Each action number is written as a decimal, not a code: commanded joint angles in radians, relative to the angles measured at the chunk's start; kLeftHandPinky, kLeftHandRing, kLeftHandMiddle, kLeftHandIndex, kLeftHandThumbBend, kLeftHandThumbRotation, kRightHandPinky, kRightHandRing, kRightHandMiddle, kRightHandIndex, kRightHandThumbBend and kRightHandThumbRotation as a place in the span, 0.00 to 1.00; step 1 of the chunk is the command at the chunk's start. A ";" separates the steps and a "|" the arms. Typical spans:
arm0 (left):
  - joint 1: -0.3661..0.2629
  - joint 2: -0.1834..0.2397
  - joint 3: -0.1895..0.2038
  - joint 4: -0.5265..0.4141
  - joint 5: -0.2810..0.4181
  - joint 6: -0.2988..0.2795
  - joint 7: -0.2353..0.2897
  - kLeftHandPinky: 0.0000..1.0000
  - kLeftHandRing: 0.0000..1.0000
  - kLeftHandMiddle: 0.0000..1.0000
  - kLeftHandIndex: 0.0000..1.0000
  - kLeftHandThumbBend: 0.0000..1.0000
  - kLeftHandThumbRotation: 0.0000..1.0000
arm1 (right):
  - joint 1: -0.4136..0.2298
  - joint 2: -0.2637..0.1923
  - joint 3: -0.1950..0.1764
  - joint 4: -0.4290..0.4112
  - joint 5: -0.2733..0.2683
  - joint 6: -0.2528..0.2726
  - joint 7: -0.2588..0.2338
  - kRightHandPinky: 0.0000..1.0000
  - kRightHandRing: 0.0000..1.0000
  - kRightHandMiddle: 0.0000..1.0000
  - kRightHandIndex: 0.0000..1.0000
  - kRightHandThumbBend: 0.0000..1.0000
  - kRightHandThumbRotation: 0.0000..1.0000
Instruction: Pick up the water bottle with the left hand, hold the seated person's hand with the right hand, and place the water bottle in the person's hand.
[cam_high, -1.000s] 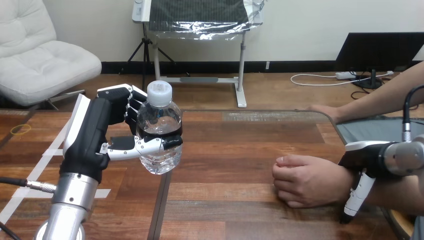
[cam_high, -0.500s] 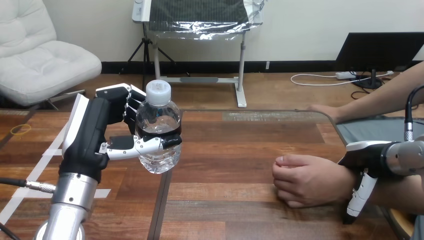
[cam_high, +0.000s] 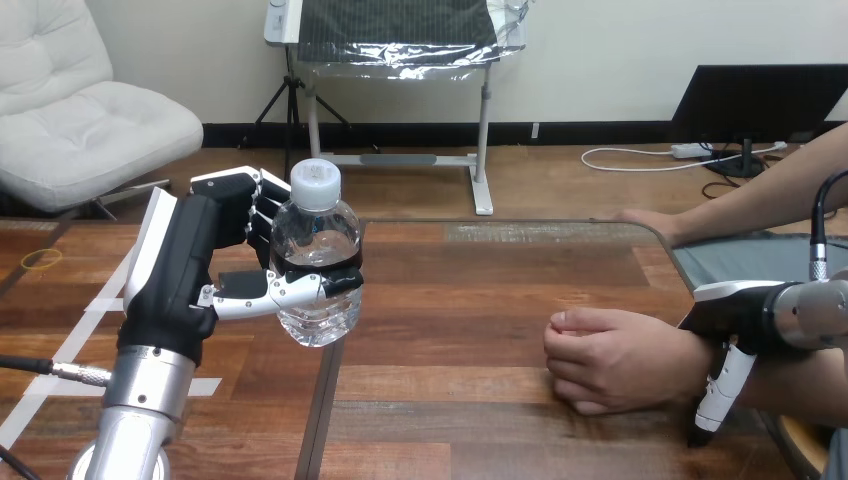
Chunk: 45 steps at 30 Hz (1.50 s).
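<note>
bottle (cam_high: 318, 240): upright, clear, white cap (cam_high: 316, 185) on top; in the air above the table (cam_high: 480, 280), at 9 o'clock in the view
left hand (cam_high: 190, 270): wrapped round the bottle's middle, thumb across the near side, fingers (cam_high: 262, 205) curled round the far side; white back shell faces 9 o'clock; silver forearm (cam_high: 140, 420) comes up from 7 o'clock
person's hand (cam_high: 610, 358): loose fist resting on the table at 4 o'clock, knuckles toward 9 o'clock; well apart from the bottle, bare wood between them
right hand (cam_high: 725, 310): at 3 to 4 o'clock, on top of the person's wrist just behind the fist, touching it; cannot tell whether it grips the wrist or just lies on it
person's other hand (cam_high: 645, 222): flat on the table's far edge at 2 o'clock, holding nothing
bottle vs person's hand: apart, bottle held by the left hand alone
</note>
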 joint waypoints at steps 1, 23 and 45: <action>-0.042 -0.003 0.021 -0.051 -0.007 -0.039 0.011 0.23 0.29 0.33 0.36 0.71 0.00 | 0.057 0.020 0.049 0.040 -0.031 0.029 0.006 0.43 0.66 0.75 0.80 0.93 0.16; -0.038 -0.006 0.022 -0.056 -0.013 -0.043 0.009 0.23 0.29 0.33 0.36 0.71 0.00 | 0.085 0.020 0.051 0.031 -0.018 0.010 -0.077 0.39 0.62 0.69 0.70 0.92 0.08; -0.036 -0.005 0.025 -0.059 -0.001 -0.042 0.019 0.23 0.29 0.33 0.36 0.73 0.00 | 0.189 0.024 -0.040 -0.095 0.024 0.041 -0.276 0.21 0.31 0.42 0.53 0.85 0.00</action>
